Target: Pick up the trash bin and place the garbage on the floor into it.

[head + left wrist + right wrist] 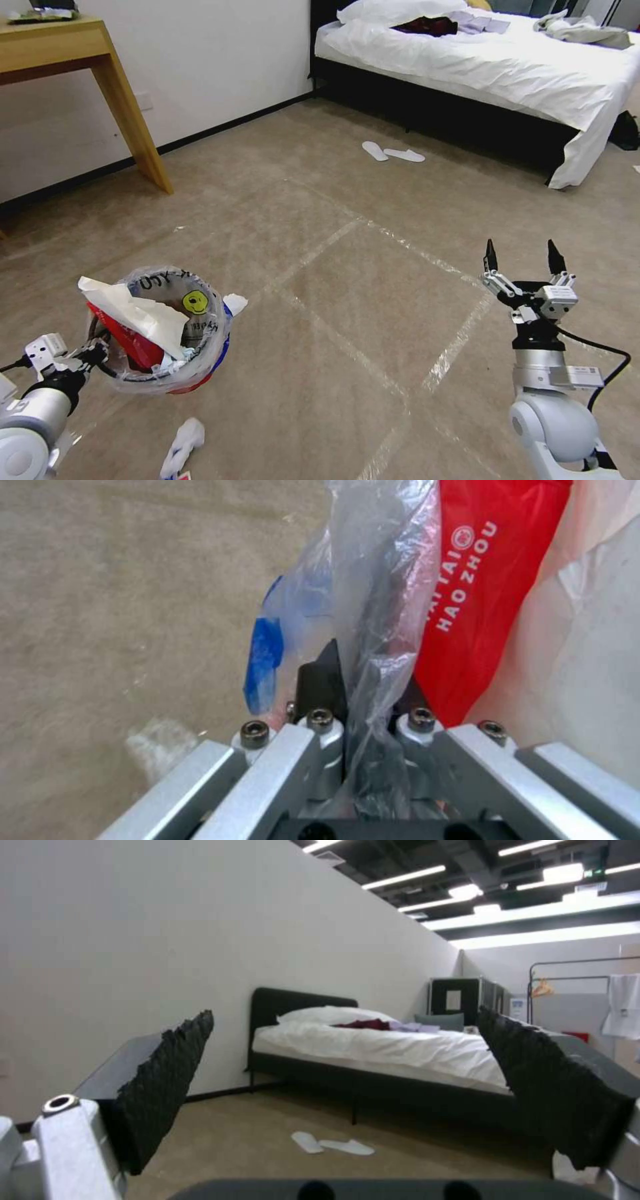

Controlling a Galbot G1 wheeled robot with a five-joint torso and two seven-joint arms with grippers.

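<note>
Head view shows the left gripper with its fingers pinched tight on the rim of the trash bin, holding it up over the floor. The right gripper has its fingers wide apart, holding nothing. A crumpled tissue lies on the floor below the bin.

White slippers lie beside the bed.

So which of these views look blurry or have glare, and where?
Head view: sharp, straight lines bow near the edges, clear tape lines on the beige carpet floor shine.
Left wrist view: carpet smeared, clear plastic liner of the small round trash bin glints.
Right wrist view: ceiling strip lights blown out, dark serrated fingertips soft.
</note>
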